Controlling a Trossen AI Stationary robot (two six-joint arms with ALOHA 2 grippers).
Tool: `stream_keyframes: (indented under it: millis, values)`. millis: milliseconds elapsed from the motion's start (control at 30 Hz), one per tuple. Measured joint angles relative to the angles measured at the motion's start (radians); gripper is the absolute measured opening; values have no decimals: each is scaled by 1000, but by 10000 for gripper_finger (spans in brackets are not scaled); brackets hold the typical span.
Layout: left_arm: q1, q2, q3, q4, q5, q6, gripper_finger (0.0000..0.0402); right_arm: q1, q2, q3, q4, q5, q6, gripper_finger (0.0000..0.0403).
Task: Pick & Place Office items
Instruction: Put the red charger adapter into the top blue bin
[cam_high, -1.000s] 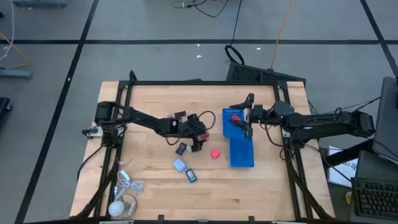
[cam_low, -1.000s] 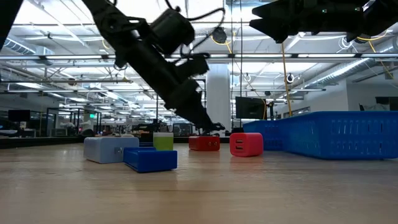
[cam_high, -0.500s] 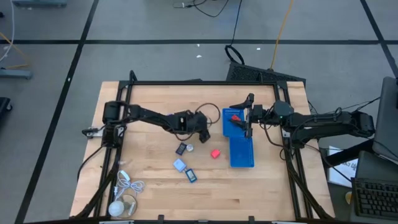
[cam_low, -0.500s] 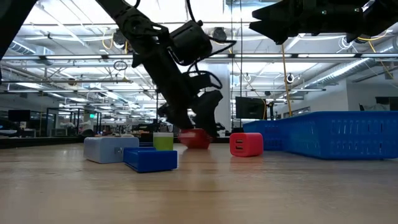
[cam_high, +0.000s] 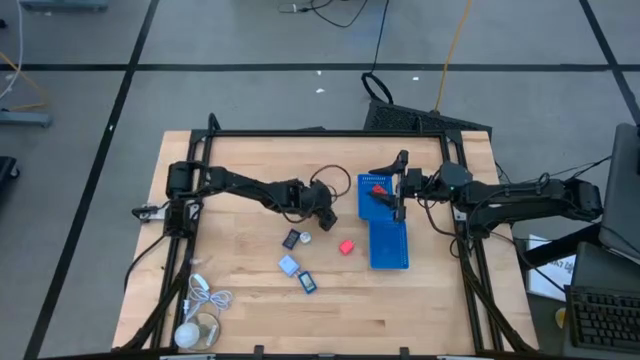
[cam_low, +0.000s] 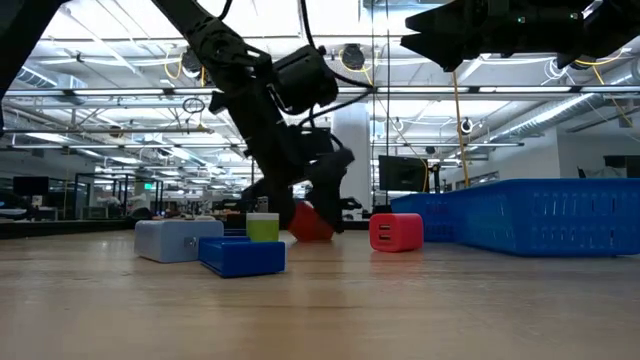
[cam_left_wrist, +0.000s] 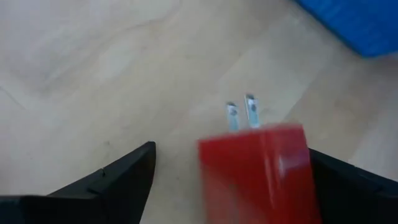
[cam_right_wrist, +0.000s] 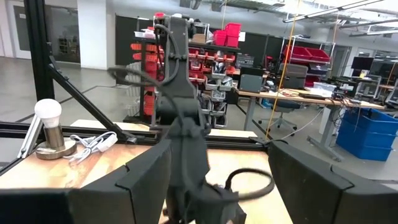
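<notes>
Office items: small blocky pieces scattered mid-bench, left of the trays.
Red plug block: red plastic charger block with two metal prongs (cam_left_wrist: 255, 168), between the left gripper's fingers, prongs pointing away from the wrist; in the low view it sits tilted on the bench (cam_low: 312, 222).
Left gripper: (cam_high: 326, 212) reached in over mid-bench, near the trays; dark fingers (cam_left_wrist: 118, 177) set wide on either side of the red plug block, not yet closed on it.
Red cube: small red block (cam_high: 346, 247) on the bench, just left of the trays; apart from the gripper.
Black piece: small dark block (cam_high: 291, 239) on the bench, below the left gripper in the high view.
Grey-blue piece: pale grey-blue block (cam_high: 289, 265), near the blue one.
Blue piece: small blue block (cam_high: 308, 283), nearest the front edge of the group.
Trays: blue rectangular plastic trays (cam_high: 385, 245), right of centre; something red lies in the far one.
Right gripper: (cam_high: 398, 195) held above the far tray, fingers apart, nothing between them.
Bench: pale wooden top (cam_high: 250, 310).
Cable: coiled white cable with round white object (cam_high: 200, 318), front-left corner.
</notes>
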Motion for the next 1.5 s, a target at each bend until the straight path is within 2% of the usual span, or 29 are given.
stream_keyframes:
  millis: [100,233,400,567,733,933,1067,1333,1500]
  values:
    - [19,-18,0,-4,80,-58,351,0,0,0,0,0,-9,254]
    - [14,-36,0,-19,83,16,351,0,0,0,0,0,-16,254]
    - [13,-38,0,-51,80,22,351,0,0,0,-2,0,-10,254]
    - [0,-40,2,-134,39,15,351,0,0,0,-2,0,-14,254]
    - [-6,-40,0,-117,-52,21,351,0,0,0,0,0,-15,254]
    - [-5,-40,1,-90,-49,46,349,0,0,0,0,0,-15,254]
    - [-8,-40,1,-90,-35,49,303,0,0,0,0,0,-15,254]
    - [-13,-38,1,-77,-78,142,116,0,0,-1,0,0,-19,254]
    - [-1,-68,1,-77,-30,258,112,0,0,-1,-21,0,-13,254]
